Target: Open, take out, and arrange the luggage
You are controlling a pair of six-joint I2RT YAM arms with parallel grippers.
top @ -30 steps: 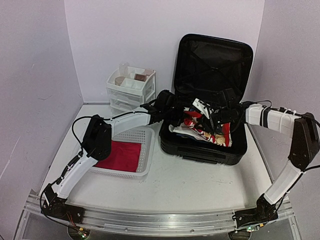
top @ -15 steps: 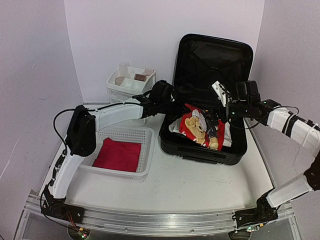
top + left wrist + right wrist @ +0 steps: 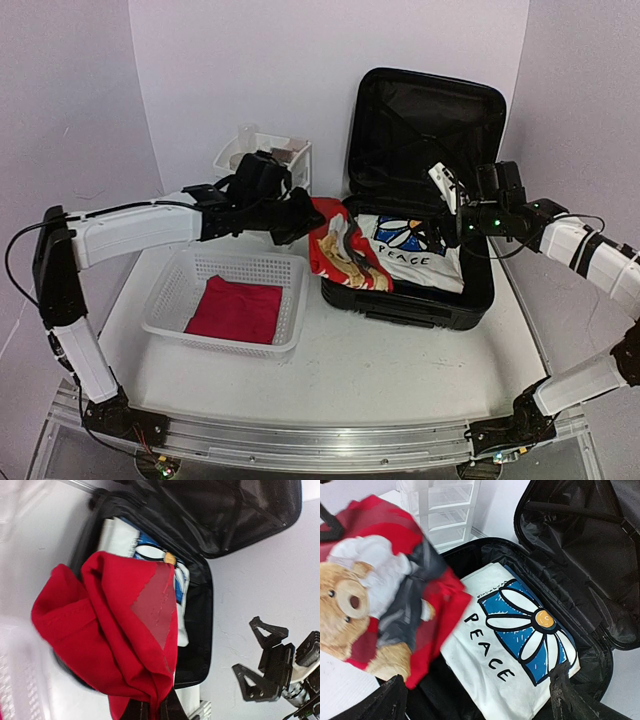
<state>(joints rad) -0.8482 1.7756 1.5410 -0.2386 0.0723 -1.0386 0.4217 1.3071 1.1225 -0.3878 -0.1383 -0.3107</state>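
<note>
1. Luggage lies open at the tabletop's back right, seen from above; we find left fingers clamped on a red shirt at its left rim, right fingers spread wide above it.
2. Left wrist: we see the fingers pinching that shirt.
3. Right wrist: fingers gape over a white tee.

The left arm and the right arm are built of smooth white shell links joined by boxy black joint housings. Thin black cables are looped along both. The right arm's white forearm is ringed by black bands, and small green lights are lit near its wrist. Each arm is carried on a black base. The right gripper is formed of black fingers with open triangular latticework; the left gripper is likewise black.
</note>
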